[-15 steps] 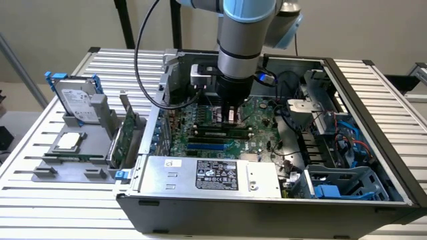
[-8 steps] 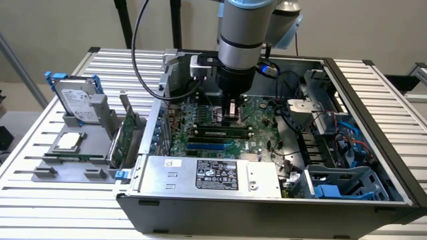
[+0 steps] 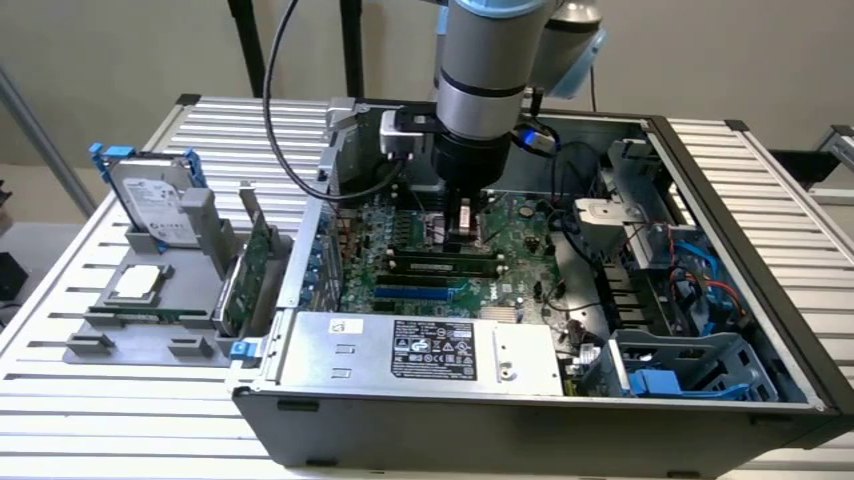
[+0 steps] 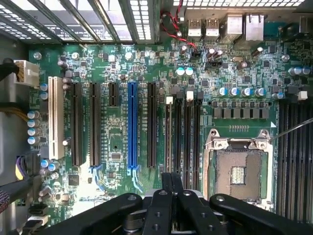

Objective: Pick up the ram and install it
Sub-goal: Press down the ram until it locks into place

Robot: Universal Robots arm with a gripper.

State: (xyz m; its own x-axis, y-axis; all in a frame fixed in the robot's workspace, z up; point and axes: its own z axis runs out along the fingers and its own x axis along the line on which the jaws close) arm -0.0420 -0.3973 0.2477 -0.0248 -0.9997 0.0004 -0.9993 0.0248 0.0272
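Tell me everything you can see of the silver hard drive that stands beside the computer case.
The hard drive is a flat silver metal box with a pale label on its face and blue plastic rails along both long sides. It stands on end, leaning back slightly, in a grey holder on the slatted table, outside the open computer case, towards the exterior view's left. As far as can be seen, only the holder touches it.

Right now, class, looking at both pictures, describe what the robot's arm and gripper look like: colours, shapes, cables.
The arm is a thick round tube, silver-grey with a pale blue joint cap, ending in a black wrist section. A black cable loops down beside it. The gripper is matte black, with jointed, bolted links and narrow fingers.
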